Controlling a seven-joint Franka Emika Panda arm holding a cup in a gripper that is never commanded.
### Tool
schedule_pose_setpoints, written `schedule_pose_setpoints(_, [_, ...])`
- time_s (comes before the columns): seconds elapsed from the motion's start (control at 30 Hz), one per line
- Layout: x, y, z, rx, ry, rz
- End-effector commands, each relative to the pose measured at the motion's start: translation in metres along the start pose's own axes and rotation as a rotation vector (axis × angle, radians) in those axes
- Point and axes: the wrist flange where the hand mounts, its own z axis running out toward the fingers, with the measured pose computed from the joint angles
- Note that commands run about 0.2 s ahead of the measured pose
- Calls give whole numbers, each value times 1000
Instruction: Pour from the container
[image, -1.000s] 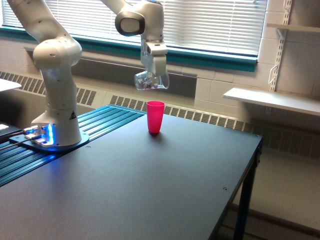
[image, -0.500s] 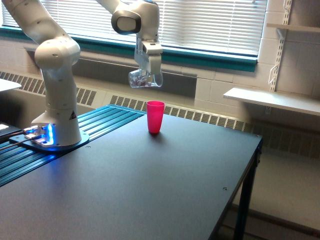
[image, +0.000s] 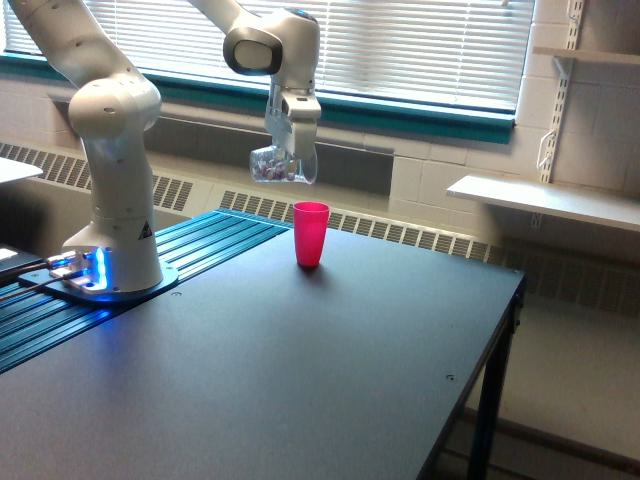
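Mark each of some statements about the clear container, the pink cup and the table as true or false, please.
1. The clear container hangs in the air, held by the gripper. True.
2. The pink cup lies on its side. False: it stands upright on the table.
3. The container is exactly above the cup. False: it is offset toward the exterior view's left.
4. Small things show inside the container. True.
5. Two cups stand on the table. False: only one.

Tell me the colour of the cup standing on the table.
Pink-red, opaque cup, seen in the exterior view.
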Motion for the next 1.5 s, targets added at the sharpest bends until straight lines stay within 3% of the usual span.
schedule_pose_setpoints(0.03, [2, -5, 5, -15, -12, 18])
schedule_pose_setpoints(0.57, [12, -10, 18, -51, -51, 62])
schedule_pose_setpoints(1.5, [10, -14, 32, -88, -84, 52])
